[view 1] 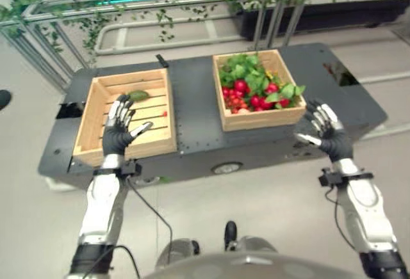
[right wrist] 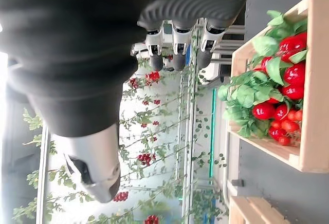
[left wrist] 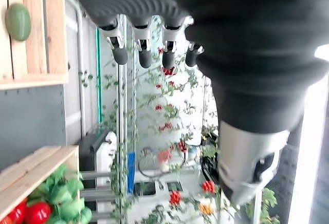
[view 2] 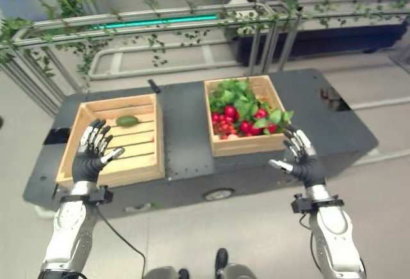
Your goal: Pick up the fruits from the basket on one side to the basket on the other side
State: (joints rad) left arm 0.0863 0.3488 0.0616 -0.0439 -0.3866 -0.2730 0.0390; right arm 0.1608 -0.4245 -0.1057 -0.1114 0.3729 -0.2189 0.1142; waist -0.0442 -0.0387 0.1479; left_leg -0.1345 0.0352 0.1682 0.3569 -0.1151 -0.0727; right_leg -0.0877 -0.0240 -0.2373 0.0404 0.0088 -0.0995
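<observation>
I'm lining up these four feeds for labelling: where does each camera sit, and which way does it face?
Left eye view: on the head, looking down at both crates; left hand and right hand raised open.
Right eye view: the same scene from slightly aside.
Left wrist view: along the left hand's fingers, past the left crate.
Right wrist view: along the right hand, beside the right crate.
All share both crates.

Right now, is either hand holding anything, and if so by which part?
Nothing is held. The left hand hovers open over the left crate; the right hand is open in front of the fruit crate.
</observation>
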